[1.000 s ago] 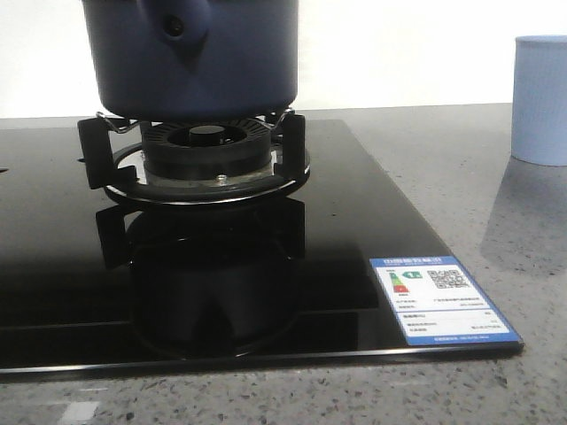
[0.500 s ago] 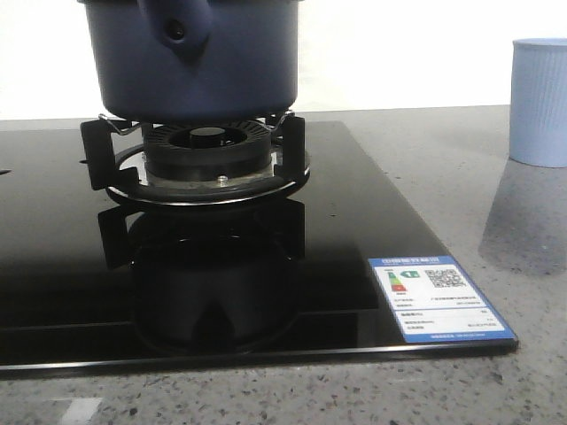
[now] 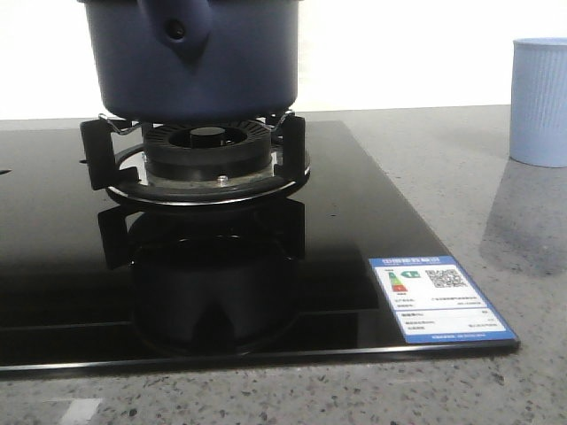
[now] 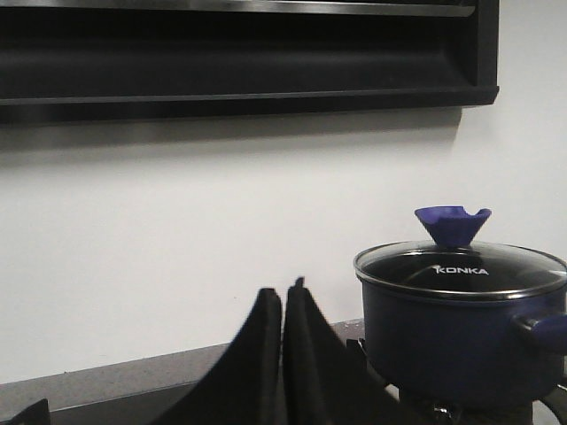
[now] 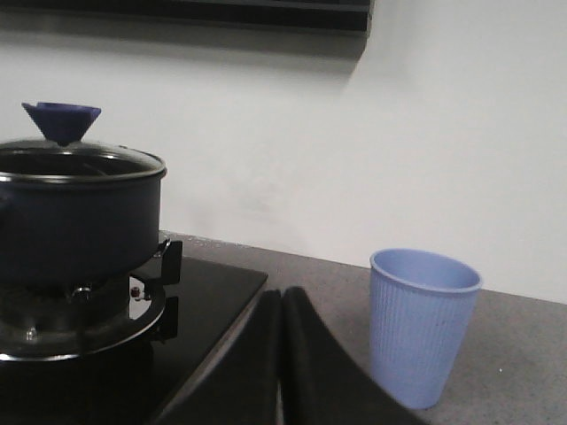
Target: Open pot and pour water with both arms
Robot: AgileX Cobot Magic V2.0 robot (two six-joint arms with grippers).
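Nearest to us are our own two hands. Our left hand [image 4: 283, 354] is clenched with its fingers pressed flat together and nothing between them; our right hand [image 5: 282, 354] is clenched the same way, also holding nothing. Neither touches anything yet.

Just past our right hand, slightly to its outer side, stands the pale blue ribbed cup [image 5: 423, 326] on the speckled bench [image 3: 496, 177], upright and apparently empty, though we cannot see its bottom. Ahead of the same hand on its inner side lies the glossy black cooktop [image 3: 354, 230] with its energy label [image 3: 440, 299] at the near corner.

Farther on, ahead of both hands and between them, the pot [image 4: 461, 341] sits on the burner stand [image 3: 199, 155], clear of the cup. Its glass lid [image 4: 461, 266] is still on, topped by a blue flared knob [image 4: 452, 226], and the stubby handle socket [image 3: 177, 31] points toward us.

We judge the pot to be stiff and fairly heavy, more so if it holds water, and its matte wall too wide and smooth to pinch. The socket looks like the only firm hold on the body, so one hand should take it squarely to keep it from twisting when tipped. The lid is glass, so fragile and likely slick at the rim; the knob is the place to grip it, lifting straight up. Both hands must spread first.
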